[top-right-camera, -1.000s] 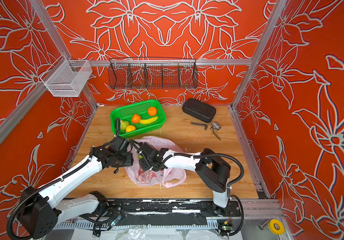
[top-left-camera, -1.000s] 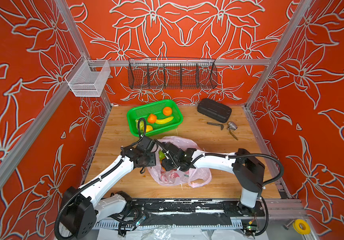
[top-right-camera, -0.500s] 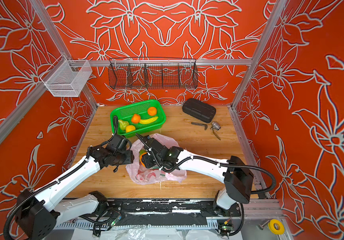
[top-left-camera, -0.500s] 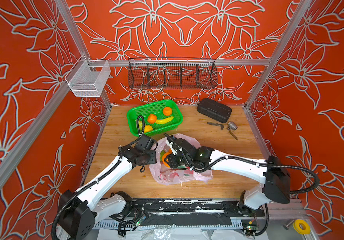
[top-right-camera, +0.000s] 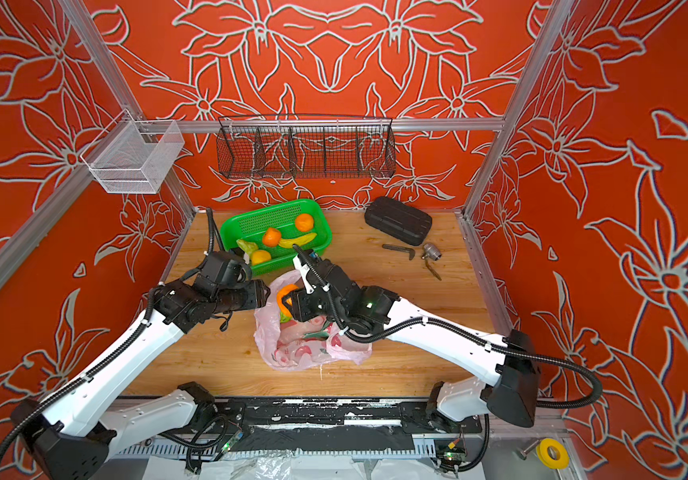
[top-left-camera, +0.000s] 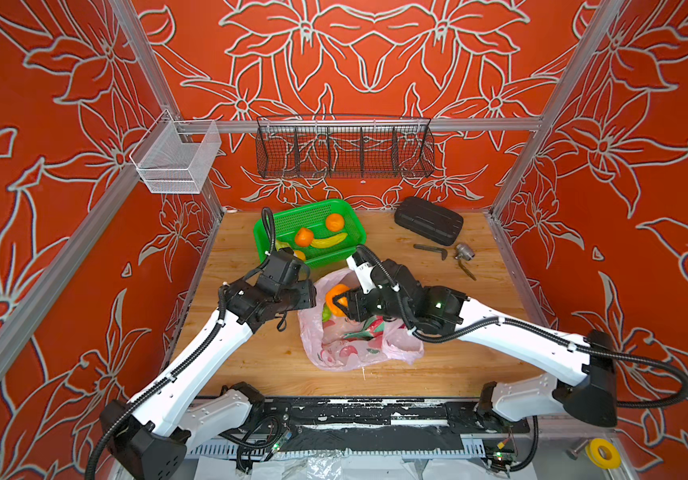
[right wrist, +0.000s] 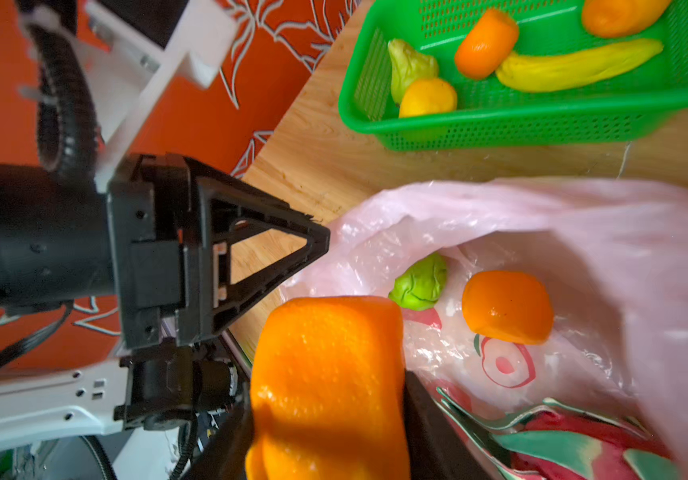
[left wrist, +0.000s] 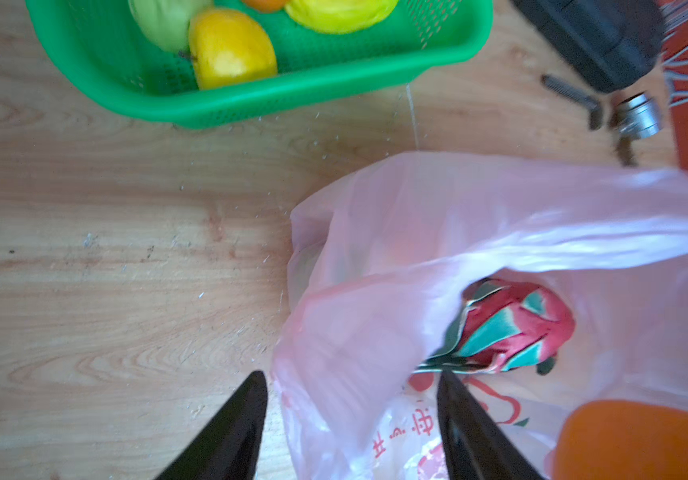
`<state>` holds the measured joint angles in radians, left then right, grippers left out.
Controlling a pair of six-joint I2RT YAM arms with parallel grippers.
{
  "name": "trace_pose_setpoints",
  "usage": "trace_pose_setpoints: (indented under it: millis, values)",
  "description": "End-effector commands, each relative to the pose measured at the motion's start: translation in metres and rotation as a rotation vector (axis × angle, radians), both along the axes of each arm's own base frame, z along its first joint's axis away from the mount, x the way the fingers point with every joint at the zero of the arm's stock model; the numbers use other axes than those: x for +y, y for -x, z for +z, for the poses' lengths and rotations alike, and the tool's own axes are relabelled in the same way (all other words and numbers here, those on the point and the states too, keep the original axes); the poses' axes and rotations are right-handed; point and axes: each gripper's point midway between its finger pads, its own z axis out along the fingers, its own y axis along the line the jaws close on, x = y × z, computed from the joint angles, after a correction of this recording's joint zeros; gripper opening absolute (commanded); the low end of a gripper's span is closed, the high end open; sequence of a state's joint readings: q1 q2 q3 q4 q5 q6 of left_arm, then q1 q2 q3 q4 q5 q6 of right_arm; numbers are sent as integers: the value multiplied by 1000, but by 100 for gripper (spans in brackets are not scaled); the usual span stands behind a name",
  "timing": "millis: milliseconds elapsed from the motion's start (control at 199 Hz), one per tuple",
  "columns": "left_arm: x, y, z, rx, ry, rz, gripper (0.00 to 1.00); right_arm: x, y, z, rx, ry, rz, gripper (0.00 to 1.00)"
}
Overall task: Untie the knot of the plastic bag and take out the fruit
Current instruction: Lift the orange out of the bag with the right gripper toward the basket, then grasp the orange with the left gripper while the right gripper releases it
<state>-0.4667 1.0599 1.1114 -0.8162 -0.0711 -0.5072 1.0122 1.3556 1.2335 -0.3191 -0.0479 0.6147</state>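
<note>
The plastic bag [top-left-camera: 359,349], thin crumpled pink, lies open-mouthed on the worktop [top-left-camera: 276,374] at frame centre in both top views, with the right tool [top-left-camera: 340,300] over its mouth clamping an orange [top-left-camera: 333,293]. The left wrist view shows the left tool [left wrist: 350,376] spread wide, bag film between its fingers. The right wrist view shows the squeezed orange above the bag.
</note>
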Motion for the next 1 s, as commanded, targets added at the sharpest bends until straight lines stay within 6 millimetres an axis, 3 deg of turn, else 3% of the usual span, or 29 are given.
trace_pose_setpoints:
  millis: [0, 75, 95, 191, 392, 417, 558, 708, 844, 995]
  values:
    - [-10, -3, 48, -152, 45, -81, 67, -11, -14, 50, -16, -142, -63, 49]
    - [-20, -9, 75, -260, 75, -145, 69, -23, -27, 68, -13, -190, -106, 49]
    - [-20, -4, 91, -321, 94, -166, 70, -26, -31, 71, -4, -206, -119, 48]
    - [-39, -2, 128, -492, 114, -321, 75, -42, -51, 89, 40, -298, -163, 49]
    - [-77, 7, 174, -733, 71, -643, 86, -69, -85, 110, 147, -431, -180, 48]
    - [-85, -1, 169, -724, 60, -679, 88, -72, -89, 114, 164, -453, -173, 48]
    - [-113, -19, 188, -803, 60, -797, 100, -86, -107, 135, 245, -584, -138, 47]
    - [-142, -54, 207, -879, 97, -852, 98, -101, -115, 155, 272, -642, -108, 46]
    - [-166, -86, 211, -894, 112, -901, 98, -110, -117, 167, 281, -659, -96, 46]
    - [-189, -105, 219, -926, 140, -972, 98, -109, -115, 180, 264, -678, -44, 46]
